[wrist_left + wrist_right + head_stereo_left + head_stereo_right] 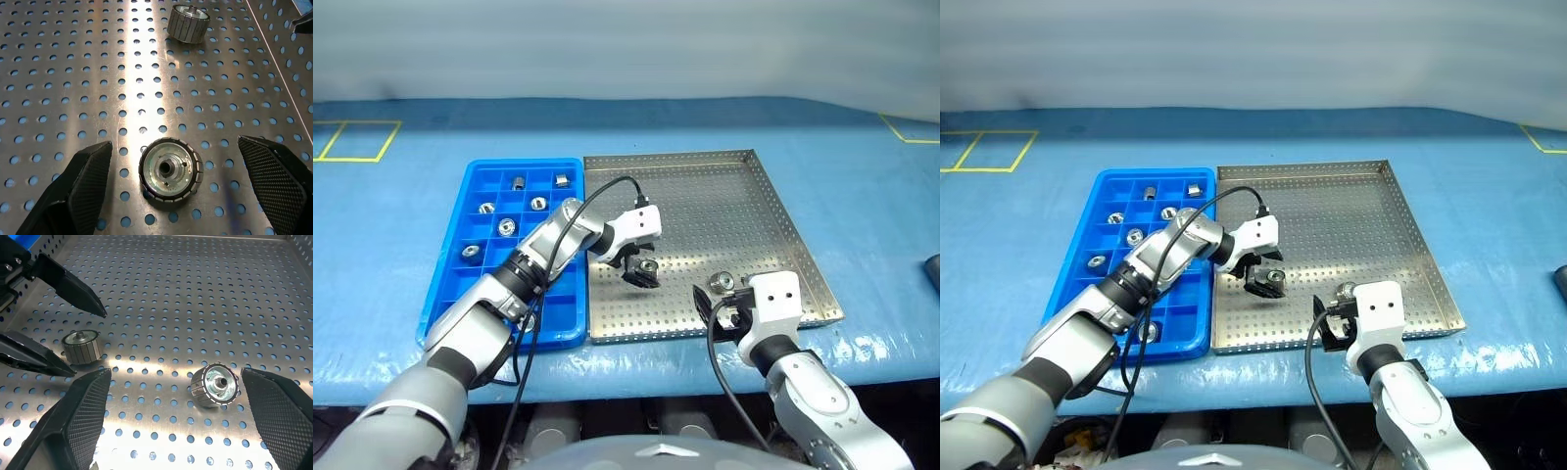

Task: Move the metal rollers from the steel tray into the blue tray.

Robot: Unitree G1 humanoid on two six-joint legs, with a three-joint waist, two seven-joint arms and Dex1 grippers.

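Though bore-up, roller (170, 169) between left claw (176, 191) fingers

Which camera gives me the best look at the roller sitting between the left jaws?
The left wrist view: the roller stands on end on the steel tray, centre hole facing the camera, midway between the open left gripper jaws. The right wrist view shows it from the side. In the head views it is partly hidden by the jaws.
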